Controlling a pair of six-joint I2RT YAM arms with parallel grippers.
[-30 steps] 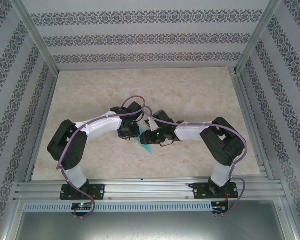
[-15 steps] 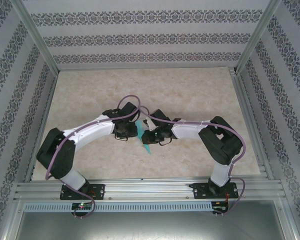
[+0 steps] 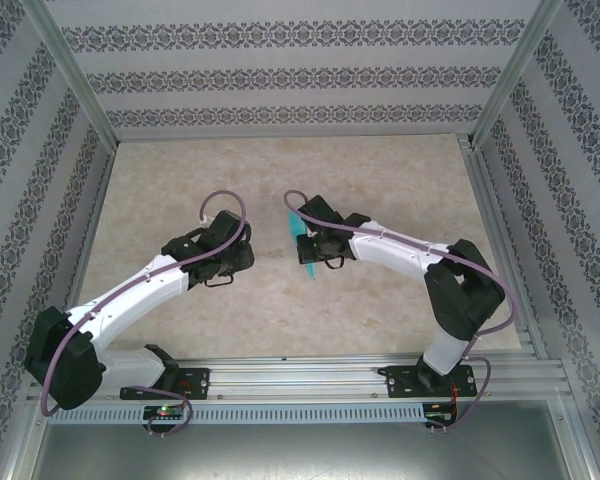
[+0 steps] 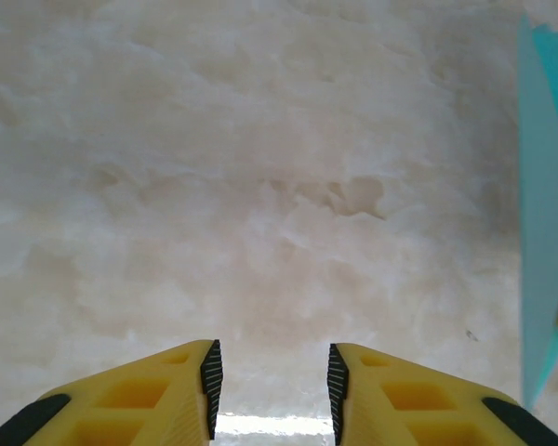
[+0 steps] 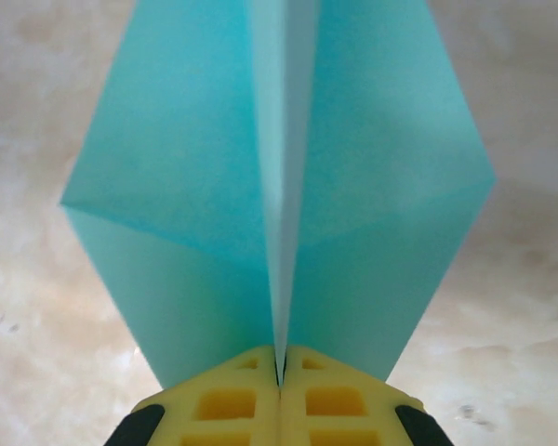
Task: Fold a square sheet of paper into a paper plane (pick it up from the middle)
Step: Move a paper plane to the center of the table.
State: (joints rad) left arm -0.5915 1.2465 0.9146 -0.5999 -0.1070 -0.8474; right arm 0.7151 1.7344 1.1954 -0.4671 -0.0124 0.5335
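Note:
The square sheet of paper is folded into a teal paper plane (image 5: 279, 186) with a centre crease and two wings spread to either side. My right gripper (image 5: 281, 370) is shut on the plane's centre fold and holds it above the table. In the top view the paper plane (image 3: 310, 268) sticks out on both sides of the right gripper (image 3: 306, 246) near the table's middle. My left gripper (image 3: 248, 256) is apart from it, to the left. In the left wrist view the left gripper (image 4: 272, 386) stands open over bare table, with the plane's edge (image 4: 544, 232) at the far right.
The beige marbled tabletop (image 3: 380, 180) lies between patterned walls with metal frame posts (image 3: 75, 75). An aluminium rail (image 3: 300, 375) runs along the near edge at the arm bases. Open table surface lies behind and to both sides of the grippers.
The left arm has drawn back to the left, away from the paper, its jaws wider. The right gripper has closed on the fold and moved the plane slightly away from the near edge.

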